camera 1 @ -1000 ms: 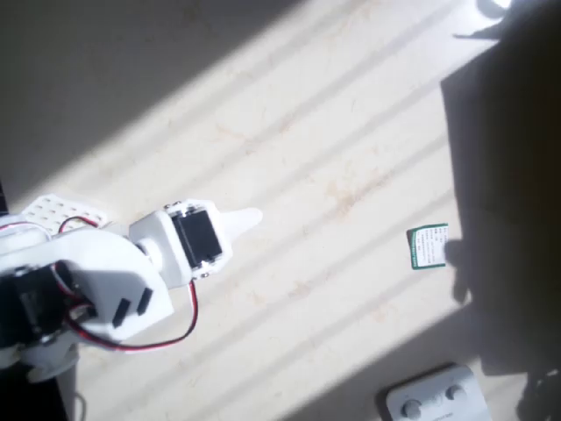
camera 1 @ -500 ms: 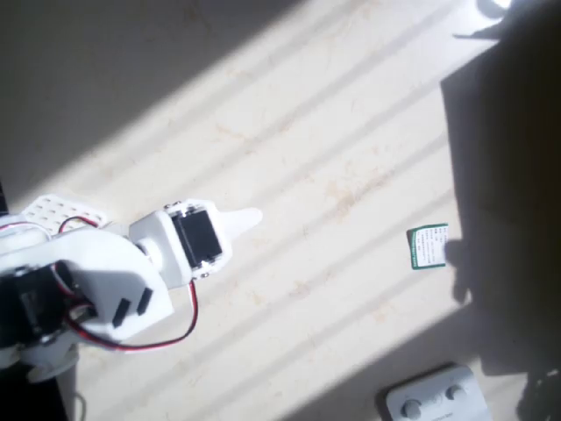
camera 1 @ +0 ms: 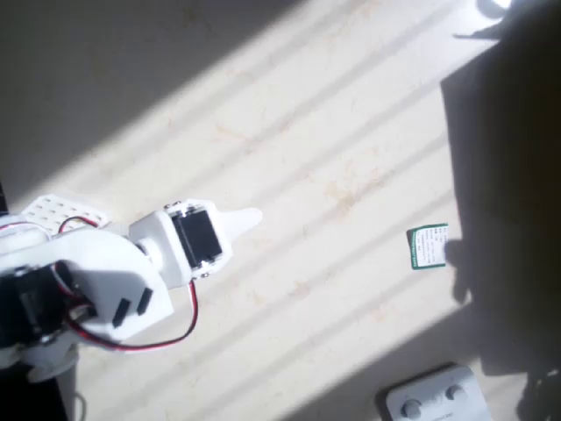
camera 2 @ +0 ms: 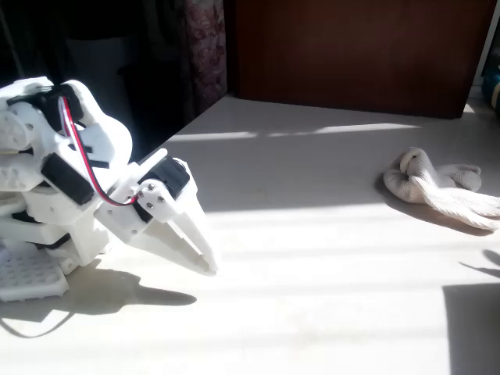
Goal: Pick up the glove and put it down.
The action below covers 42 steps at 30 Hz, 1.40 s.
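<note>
Pincer (camera 2: 205, 262) of mine hangs pressed together and empty near the worktop's (camera 2: 312, 258) left edge, unmoved over the last second. My glove (camera 2: 433, 186) lies crumpled by the far right edge, well apart, so the reach hasn't begun.

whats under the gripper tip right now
Bare sunlit table, with the gripper just above it and its shadow to the left. The glove lies crumpled far off to the right in the fixed view. Anything beneath the arm's body is hidden.
</note>
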### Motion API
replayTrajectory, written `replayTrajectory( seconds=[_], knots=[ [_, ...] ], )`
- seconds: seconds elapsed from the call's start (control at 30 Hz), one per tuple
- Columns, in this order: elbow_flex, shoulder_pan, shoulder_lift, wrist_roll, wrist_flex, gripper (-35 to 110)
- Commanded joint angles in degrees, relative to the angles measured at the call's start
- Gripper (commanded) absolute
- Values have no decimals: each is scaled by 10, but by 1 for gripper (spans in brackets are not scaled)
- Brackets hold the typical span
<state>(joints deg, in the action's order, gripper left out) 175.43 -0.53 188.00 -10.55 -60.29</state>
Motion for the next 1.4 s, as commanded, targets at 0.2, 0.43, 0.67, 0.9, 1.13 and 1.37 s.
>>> replayTrajectory(
  seconds=[0.2,0.43,0.67,0.9,1.13,1.37],
  knots=[
    [-10,1,4,-4,4,1],
    [-10,1,4,2,4,1],
    [-11,6,4,-4,5,1],
    [-45,3,2,4,16,1],
    [-185,0,-132,4,28,1],
    [-502,-20,-451,-3,29,1]
  ],
)
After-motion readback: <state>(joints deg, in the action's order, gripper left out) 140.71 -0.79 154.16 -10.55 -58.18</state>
